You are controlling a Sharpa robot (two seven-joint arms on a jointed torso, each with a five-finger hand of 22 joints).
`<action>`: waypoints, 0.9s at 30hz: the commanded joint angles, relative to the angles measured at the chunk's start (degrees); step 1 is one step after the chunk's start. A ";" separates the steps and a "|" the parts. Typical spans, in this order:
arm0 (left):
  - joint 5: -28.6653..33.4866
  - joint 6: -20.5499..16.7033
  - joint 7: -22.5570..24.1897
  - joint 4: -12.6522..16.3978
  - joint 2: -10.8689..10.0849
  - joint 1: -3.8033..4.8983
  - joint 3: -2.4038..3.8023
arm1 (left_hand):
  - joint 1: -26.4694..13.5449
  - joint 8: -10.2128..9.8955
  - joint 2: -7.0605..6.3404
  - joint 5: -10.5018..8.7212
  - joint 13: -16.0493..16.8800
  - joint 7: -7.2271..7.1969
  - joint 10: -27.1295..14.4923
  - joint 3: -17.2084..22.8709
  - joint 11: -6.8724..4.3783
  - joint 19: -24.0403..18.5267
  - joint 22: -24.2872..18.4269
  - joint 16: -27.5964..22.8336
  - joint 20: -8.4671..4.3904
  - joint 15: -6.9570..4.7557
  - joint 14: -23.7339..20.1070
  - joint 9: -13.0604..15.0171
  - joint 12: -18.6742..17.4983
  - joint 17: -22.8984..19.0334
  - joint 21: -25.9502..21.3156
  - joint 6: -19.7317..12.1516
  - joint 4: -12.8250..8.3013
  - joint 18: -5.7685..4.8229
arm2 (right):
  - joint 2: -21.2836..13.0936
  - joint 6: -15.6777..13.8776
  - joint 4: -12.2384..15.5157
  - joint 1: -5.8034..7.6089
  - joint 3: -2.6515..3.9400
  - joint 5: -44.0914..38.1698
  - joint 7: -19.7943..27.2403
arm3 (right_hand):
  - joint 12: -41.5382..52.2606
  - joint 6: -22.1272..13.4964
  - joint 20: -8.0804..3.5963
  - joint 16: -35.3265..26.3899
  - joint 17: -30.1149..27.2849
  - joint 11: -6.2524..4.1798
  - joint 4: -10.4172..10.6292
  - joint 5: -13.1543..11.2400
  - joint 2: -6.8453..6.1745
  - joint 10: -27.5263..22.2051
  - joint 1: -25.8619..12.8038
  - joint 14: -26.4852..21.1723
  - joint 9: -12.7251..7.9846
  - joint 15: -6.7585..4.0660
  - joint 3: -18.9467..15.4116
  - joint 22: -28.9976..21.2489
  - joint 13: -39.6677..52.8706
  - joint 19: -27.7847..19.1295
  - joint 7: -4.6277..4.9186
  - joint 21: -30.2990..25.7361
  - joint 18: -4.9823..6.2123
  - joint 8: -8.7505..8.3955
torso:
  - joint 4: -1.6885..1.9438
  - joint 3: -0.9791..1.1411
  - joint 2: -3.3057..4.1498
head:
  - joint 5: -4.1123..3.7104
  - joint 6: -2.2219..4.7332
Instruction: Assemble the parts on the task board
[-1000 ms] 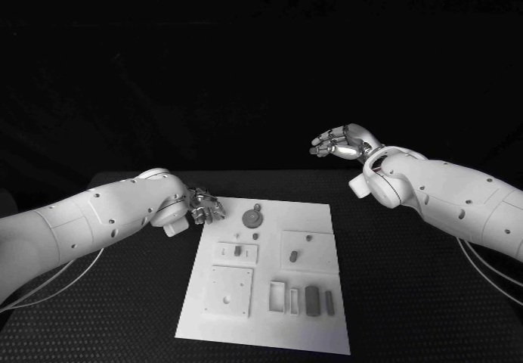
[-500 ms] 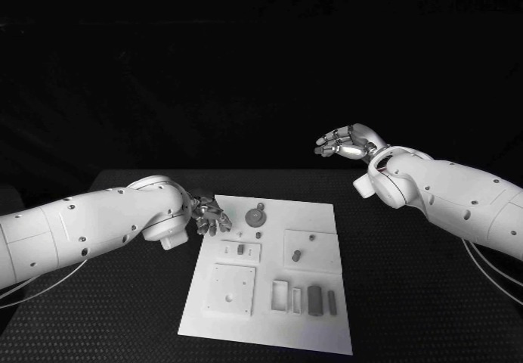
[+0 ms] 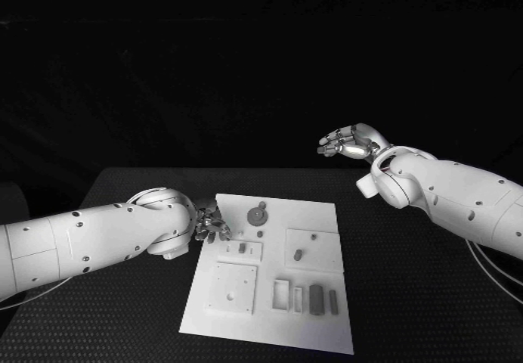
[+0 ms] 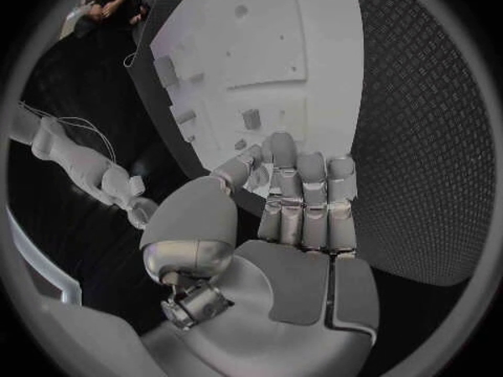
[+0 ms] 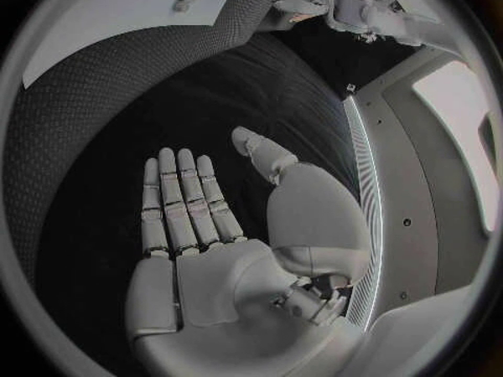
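Several small grey parts on white task board.

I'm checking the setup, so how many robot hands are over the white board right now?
1. The left hand hovers at the task board's left edge, probably holding a small item. The right hand is raised beyond the table's far right, holding nothing.

Left hand partly hidden behind own forearm in head view; contact w/ task board edge unclear. Small parts on board too tiny to identify. Board cut off in right wrist view.
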 commanded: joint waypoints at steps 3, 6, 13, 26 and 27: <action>-1.50 -0.85 -0.81 -0.20 0.74 -0.64 0.01 | 0.63 0.13 0.20 0.61 2.29 -0.34 1.96 -0.30 -1.31 1.35 1.41 2.55 -6.63 -2.65 2.87 -0.17 3.18 0.86 2.58 0.52 -0.30 0.53 | 0.01 0.82 0.12 0.00 0.03 0.01 0.22 | -0.29 -0.51 -0.04 -0.27 -0.10 -0.04 -0.01 0.29 -0.12 0.42 -0.48 -0.46 -0.08 0.15 -0.24 0.08 -0.04 -0.37 -0.08 -0.35 -0.39 0.30 | -0.05 0.04 0.03 | 0.06 -0.19; -1.50 -0.81 -0.93 -1.00 1.37 -1.10 0.02 | 0.47 0.09 0.25 0.73 3.40 -0.53 2.36 -0.30 -1.54 1.88 1.37 3.83 -7.06 -2.96 3.61 -0.19 4.87 1.20 3.93 0.65 -0.35 0.77 | 0.01 0.82 0.20 0.00 0.03 0.01 0.22 | -0.30 -0.51 -0.05 -0.27 -0.10 -0.04 -0.02 0.29 -0.11 0.43 -0.46 -0.46 -0.09 0.15 -0.23 0.09 -0.04 -0.39 -0.08 -0.36 -0.39 0.30 | -0.03 0.00 0.05 | -0.01 -0.24; -1.50 0.06 -1.50 -1.86 2.12 -2.02 0.03 | -0.12 0.31 0.45 0.86 4.55 -0.81 2.52 -0.31 -1.83 2.20 1.28 5.14 -7.45 -3.27 4.32 -0.02 6.75 1.44 5.26 1.14 -0.08 0.99 | 0.02 0.86 0.35 0.00 0.03 0.01 0.21 | -0.32 -0.52 -0.05 -0.28 -0.11 -0.04 -0.03 0.30 -0.11 0.43 -0.41 -0.47 -0.10 0.15 -0.22 0.11 -0.04 -0.41 -0.08 -0.38 -0.39 0.30 | -0.09 0.01 0.07 | -0.12 -0.49; -1.51 0.53 -2.00 -2.53 2.33 -2.42 0.04 | -0.48 0.50 0.66 1.00 4.90 -0.98 2.48 -0.32 -2.00 2.27 1.25 5.57 -7.60 -3.44 4.50 0.15 7.38 1.45 5.76 1.45 0.03 1.09 | -0.11 0.81 0.50 0.00 0.03 0.01 0.23 | -0.37 -0.53 -0.05 -0.28 -0.14 -0.03 -0.04 0.31 -0.10 0.44 -0.35 -0.49 -0.11 0.17 -0.20 0.16 -0.04 -0.44 -0.08 -0.41 -0.40 0.31 | -0.02 0.05 -0.01 | -0.18 -0.75; -1.51 0.61 -2.03 -2.53 2.30 -2.43 0.04 | -0.50 0.51 0.67 1.02 4.91 -0.99 2.47 -0.32 -2.01 2.27 1.25 5.58 -7.60 -3.45 4.50 0.15 7.40 1.44 5.78 1.46 0.03 1.10 | -0.11 0.82 0.51 0.00 0.03 0.01 0.23 | -0.37 -0.53 -0.05 -0.28 -0.14 -0.03 -0.04 0.31 -0.10 0.44 -0.34 -0.49 -0.12 0.18 -0.20 0.16 -0.04 -0.44 -0.08 -0.42 -0.40 0.31 | 0.00 0.06 -0.01 | -0.20 -0.77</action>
